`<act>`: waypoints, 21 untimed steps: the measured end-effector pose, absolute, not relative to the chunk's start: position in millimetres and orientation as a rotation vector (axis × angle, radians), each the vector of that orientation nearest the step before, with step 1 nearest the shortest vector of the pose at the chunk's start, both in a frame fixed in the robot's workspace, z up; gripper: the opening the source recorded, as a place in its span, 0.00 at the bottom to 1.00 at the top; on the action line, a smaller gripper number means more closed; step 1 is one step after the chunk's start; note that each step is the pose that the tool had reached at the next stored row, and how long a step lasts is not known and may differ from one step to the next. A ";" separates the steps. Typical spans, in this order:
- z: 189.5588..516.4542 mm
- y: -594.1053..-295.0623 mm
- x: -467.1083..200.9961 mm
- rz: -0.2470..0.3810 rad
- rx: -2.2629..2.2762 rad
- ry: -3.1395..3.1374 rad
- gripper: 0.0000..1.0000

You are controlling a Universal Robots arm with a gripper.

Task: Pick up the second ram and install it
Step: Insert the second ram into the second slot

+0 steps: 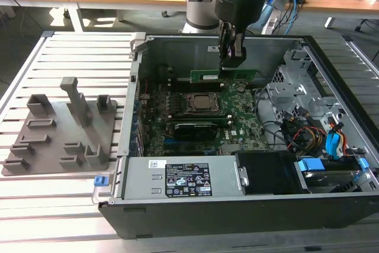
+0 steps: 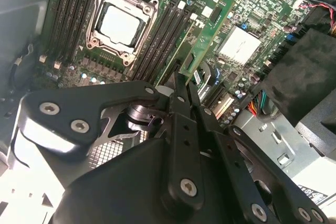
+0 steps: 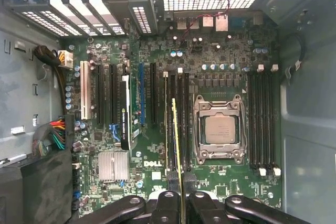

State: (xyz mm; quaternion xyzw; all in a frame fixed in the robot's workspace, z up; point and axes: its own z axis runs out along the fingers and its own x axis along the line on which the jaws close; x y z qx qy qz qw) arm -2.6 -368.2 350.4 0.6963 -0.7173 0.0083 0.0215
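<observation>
My gripper (image 1: pixel 228 65) hangs inside the open computer case (image 1: pixel 137 63), shut on the second ram (image 1: pixel 223 76), a long thin green stick held on edge just above the motherboard (image 1: pixel 240 119). In the first wrist view the ram (image 3: pixel 177 129) shows edge-on, running from my gripper (image 3: pixel 178 199) along the black memory slots (image 3: pixel 184 119) beside the processor socket (image 3: pixel 219 129). The second wrist view shows the ram (image 2: pixel 209 38) slanting over the slots (image 2: pixel 163 35) next to the socket (image 2: pixel 119 24), below my gripper (image 2: pixel 181 80). Whether its lower edge touches a slot cannot be told.
A grey fixture plate (image 1: pixel 59 128) with upright holders lies on the slatted table at the exterior view's left. A power supply (image 1: pixel 183 177) fills the case's near side; drive bays and coloured cables (image 1: pixel 323 137) sit at the right. An expansion card (image 3: pixel 125 114) stands near the slots.
</observation>
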 end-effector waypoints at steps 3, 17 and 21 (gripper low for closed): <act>350.4 -368.2 -3.6 0.026 2.158 -2.224 0.14; 325.3 -368.2 -12.6 0.025 2.158 -2.223 0.14; 321.5 -368.2 -12.6 0.025 2.158 -2.223 0.14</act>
